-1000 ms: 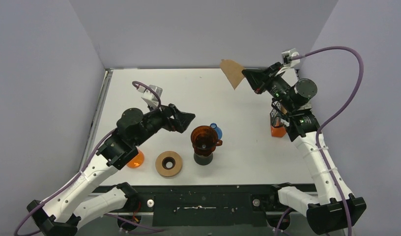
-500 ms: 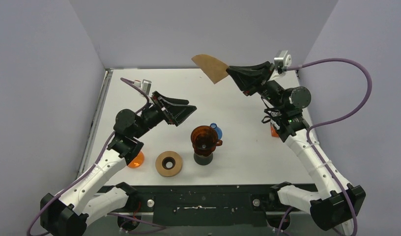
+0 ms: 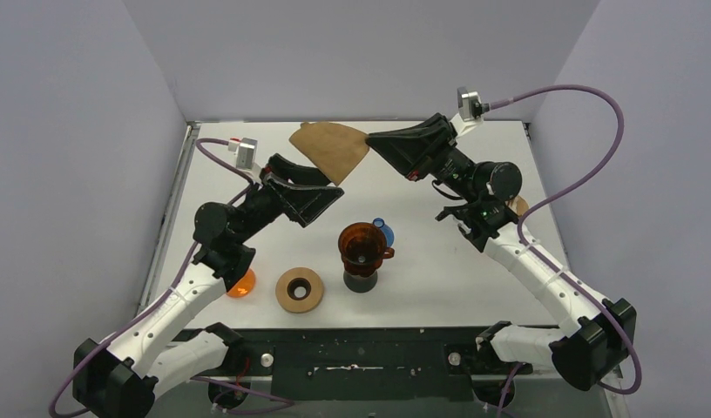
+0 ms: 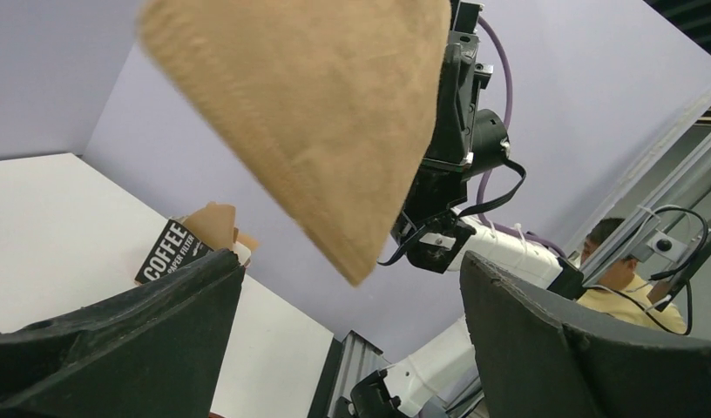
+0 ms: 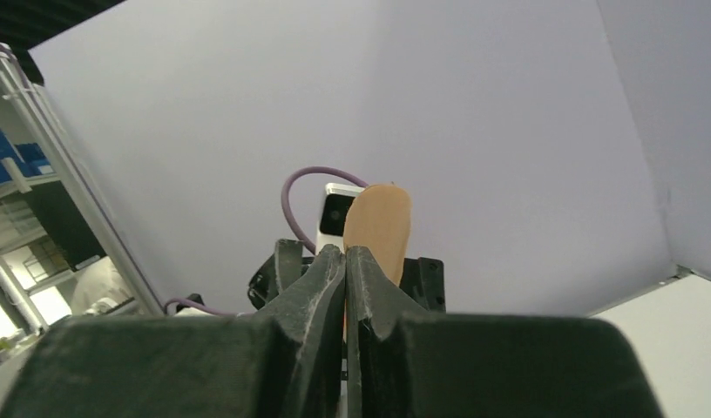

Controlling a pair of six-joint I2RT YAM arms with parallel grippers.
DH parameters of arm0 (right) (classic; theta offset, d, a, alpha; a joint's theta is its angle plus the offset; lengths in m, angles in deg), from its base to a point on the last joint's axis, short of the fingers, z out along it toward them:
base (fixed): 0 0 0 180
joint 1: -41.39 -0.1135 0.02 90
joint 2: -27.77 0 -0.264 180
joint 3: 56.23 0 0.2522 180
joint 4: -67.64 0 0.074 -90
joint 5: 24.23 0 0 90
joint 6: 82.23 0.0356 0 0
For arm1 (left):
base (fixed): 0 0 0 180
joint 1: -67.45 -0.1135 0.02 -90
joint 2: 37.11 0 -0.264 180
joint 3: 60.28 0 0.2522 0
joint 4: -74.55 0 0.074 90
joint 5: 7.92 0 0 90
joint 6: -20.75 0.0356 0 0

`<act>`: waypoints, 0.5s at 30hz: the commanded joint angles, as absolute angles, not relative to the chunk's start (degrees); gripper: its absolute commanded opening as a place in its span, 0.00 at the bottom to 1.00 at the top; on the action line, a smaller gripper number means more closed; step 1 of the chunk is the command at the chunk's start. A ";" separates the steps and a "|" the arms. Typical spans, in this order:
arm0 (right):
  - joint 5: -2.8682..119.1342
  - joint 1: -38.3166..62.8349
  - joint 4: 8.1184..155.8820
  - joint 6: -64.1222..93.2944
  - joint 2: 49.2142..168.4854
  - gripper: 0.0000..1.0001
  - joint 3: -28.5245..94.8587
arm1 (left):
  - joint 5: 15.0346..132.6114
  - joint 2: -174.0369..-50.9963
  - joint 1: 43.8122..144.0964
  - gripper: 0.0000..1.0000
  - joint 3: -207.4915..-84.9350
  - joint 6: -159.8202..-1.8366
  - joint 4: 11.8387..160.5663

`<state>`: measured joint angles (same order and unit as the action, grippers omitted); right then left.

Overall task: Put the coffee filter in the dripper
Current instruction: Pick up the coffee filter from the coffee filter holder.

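Right fingers point(image 5: 313, 287) pinch the brown coffee filter point(image 3: 330, 150), left fingers point(image 4: 117, 340) spread wide; a black box point(image 4: 173, 251) reads "COFFEE".

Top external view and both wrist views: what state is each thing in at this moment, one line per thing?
coffee filter: folded flat, held in the air, not yet in the dripper.
right gripper: shut on the coffee filter's edge.
left gripper: open, empty, facing the filter.
dripper: upright, no filter inside.
filter box: open, filters poking out.
brown ring: lying flat, nothing on it.
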<state>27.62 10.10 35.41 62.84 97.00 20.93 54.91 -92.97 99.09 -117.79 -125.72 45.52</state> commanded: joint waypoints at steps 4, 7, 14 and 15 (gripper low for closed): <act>30.80 6.71 29.48 69.50 96.94 0.00 23.47 | 53.52 -93.25 98.60 0.93 -118.67 -127.01 38.66; 31.42 5.28 29.51 68.94 97.20 0.00 23.22 | 53.34 -93.74 98.57 0.93 -119.10 -128.45 35.94; 33.14 4.34 30.04 67.85 96.60 0.00 21.63 | 52.30 -94.22 98.57 0.81 -120.07 -130.41 31.96; 33.43 4.32 30.41 67.55 96.24 0.00 21.40 | 52.09 -94.09 98.57 0.77 -120.05 -130.54 31.78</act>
<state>31.03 4.81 33.40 68.37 97.00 21.15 53.86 -94.36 98.83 -117.79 -129.32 37.78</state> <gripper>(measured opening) 0.024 0.822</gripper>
